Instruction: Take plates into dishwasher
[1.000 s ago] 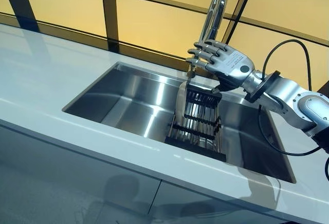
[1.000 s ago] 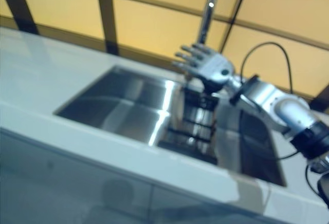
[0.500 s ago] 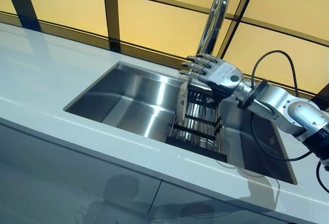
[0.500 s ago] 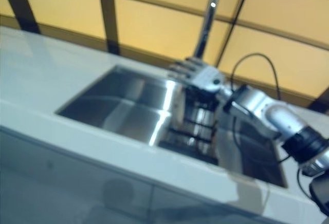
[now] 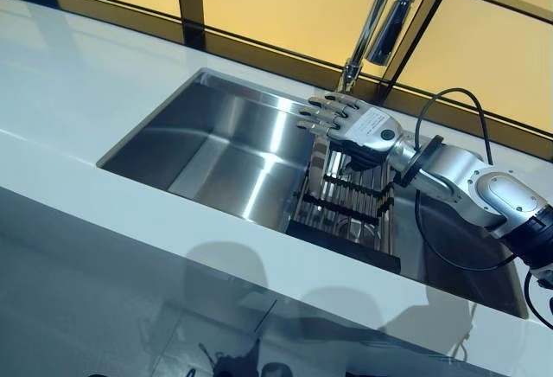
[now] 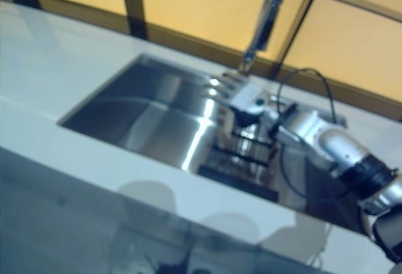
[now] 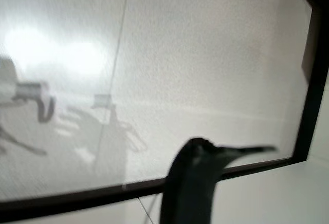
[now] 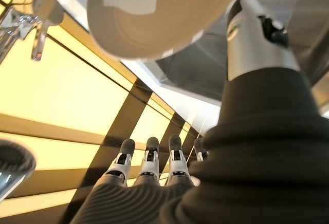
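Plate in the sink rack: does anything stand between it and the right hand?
Nothing visible does. The right hand, fingers straight, is just above the plate, which stands at the end of the rack. The faucet is behind the hand, not between.

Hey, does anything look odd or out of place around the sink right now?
Nothing looks spilled or damaged. The one unusual thing: the dish rack stands inside the sink rather than on the counter, with a plate upright at its end. The right hand hovers above it, fingers straight.
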`<state>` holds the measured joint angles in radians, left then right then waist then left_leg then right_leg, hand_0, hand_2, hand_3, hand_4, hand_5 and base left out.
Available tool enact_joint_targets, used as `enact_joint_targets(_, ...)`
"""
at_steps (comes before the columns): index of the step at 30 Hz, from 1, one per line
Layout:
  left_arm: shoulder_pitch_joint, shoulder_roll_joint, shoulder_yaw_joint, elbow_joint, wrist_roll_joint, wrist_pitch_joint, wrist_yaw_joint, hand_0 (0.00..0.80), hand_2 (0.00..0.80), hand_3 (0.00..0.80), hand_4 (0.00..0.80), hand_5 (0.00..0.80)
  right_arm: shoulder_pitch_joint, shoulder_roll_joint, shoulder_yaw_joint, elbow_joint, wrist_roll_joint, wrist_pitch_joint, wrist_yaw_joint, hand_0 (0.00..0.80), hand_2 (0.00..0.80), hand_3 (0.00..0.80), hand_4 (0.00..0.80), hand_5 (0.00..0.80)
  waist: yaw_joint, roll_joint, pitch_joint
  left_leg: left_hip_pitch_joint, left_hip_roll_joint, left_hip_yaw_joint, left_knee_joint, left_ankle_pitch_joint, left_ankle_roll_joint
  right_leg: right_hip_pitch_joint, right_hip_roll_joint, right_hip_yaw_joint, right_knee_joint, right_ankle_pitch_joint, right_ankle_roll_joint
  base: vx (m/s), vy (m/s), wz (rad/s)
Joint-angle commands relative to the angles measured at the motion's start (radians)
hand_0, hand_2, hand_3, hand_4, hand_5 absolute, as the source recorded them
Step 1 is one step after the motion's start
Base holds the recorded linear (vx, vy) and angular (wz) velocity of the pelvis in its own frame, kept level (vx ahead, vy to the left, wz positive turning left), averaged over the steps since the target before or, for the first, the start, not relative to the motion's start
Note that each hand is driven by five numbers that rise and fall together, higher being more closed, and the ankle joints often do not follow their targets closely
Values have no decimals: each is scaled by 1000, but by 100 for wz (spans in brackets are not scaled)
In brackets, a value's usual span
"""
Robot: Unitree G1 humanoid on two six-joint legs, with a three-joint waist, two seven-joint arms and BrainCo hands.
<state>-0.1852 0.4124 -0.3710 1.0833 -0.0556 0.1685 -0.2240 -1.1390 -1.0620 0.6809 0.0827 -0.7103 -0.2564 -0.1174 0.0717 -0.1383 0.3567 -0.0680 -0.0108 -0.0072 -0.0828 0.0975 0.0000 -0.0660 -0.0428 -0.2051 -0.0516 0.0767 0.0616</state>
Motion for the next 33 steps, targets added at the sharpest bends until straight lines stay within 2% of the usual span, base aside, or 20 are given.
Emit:
enact_joint_targets(1,-10,2,-27,-2,-5,-12,3,0,0,0,0,0,-127,-11,21,-13,-12,30,-31,0,0,0,0,0,31,9,2,16,-20,49,1,-103,44,-63,-48,-16,84,6,100,39,12,3)
enact_joint_targets(12,-9,-4,-31,-2,-23,-18,-1,0,0,0,0,0,-135,-6,14,-19,-44,46,-13,0,0,0,0,0,35,13,11,6,-19,44,1,-98,38,-57,-47,-16,75,3,96,6,2,1)
enact_joint_targets(21,-9,-16,-36,-19,-77,-28,0,0,0,0,0,0,-165,4,53,-19,-160,4,53,0,0,0,0,0,41,30,32,-9,-23,39,4,-90,31,-60,-52,-17,71,-1,90,-4,16,0)
enact_joint_targets(32,-12,-25,-20,-28,-169,-59,21,0,0,0,0,0,-171,25,84,8,-254,-14,90,0,0,0,0,0,55,40,64,-35,-28,35,4,-80,28,-74,-60,-23,66,4,87,-3,5,1)
enact_joint_targets(33,-12,-28,-15,-29,-191,-71,26,0,0,0,0,0,-175,27,90,16,-287,-16,86,602,602,602,602,602,57,42,72,-41,-29,35,4,-78,27,-78,-62,-25,65,5,87,-24,23,7)
